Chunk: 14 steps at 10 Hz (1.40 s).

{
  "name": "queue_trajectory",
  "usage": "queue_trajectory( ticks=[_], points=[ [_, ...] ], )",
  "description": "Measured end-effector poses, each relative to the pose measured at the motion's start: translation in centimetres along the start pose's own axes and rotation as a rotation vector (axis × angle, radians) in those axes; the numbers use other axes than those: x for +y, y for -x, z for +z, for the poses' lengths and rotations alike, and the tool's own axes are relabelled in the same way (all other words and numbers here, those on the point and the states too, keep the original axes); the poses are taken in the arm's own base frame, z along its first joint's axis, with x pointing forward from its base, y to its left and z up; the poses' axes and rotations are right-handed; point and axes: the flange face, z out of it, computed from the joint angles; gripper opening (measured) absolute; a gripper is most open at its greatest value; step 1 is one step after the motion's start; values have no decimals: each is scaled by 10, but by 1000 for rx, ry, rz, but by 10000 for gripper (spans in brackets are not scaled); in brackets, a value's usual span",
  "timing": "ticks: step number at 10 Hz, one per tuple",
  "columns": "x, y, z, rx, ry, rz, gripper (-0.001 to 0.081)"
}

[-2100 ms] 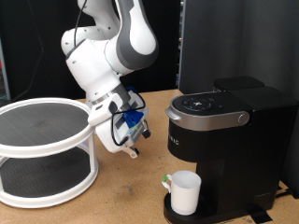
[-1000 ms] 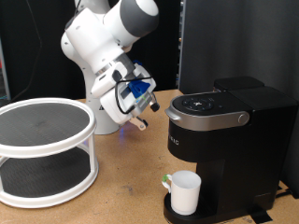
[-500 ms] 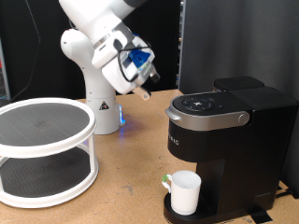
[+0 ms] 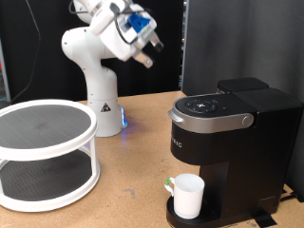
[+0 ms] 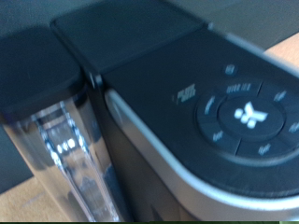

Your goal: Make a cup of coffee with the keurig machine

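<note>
The black keurig machine (image 4: 233, 142) stands at the exterior view's right with its lid closed and its round buttons (image 4: 203, 104) on top. The white cup (image 4: 187, 196), handle marked green, stands on the machine's round drip base under the spout. My gripper (image 4: 148, 56) hangs high in the air at the top of the exterior view, up and to the left of the machine, with nothing seen between its fingers. The wrist view shows the machine's lid and round button panel (image 5: 245, 114) from above, and its clear water tank (image 5: 70, 154). The fingers do not show there.
A white two-tier round rack (image 4: 43, 152) stands at the exterior view's left on the wooden table (image 4: 128, 195). The arm's white base (image 4: 103, 100) stands behind it. Dark panels (image 4: 237, 43) back the scene.
My gripper has risen from beside the rack, near the height of its top, to high above the table and moved slightly right toward the machine. Cup and machine have not moved.
</note>
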Motion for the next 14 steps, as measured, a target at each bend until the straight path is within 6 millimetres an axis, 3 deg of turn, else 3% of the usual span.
queue_trajectory(
  ticks=[2, 4, 8, 10, 12, 14],
  points=[
    [-9, -3, -14, -9, -4, -1, 805],
    [-11, -3, -11, -43, 36, -55, 805],
    [-57, -28, 12, -191, 248, -233, 805],
    [-74, -46, 23, -214, 291, -201, 805],
    [-74, -54, 29, -221, 297, -178, 805],
    [-77, -53, 32, -299, 325, -290, 805]
  ],
)
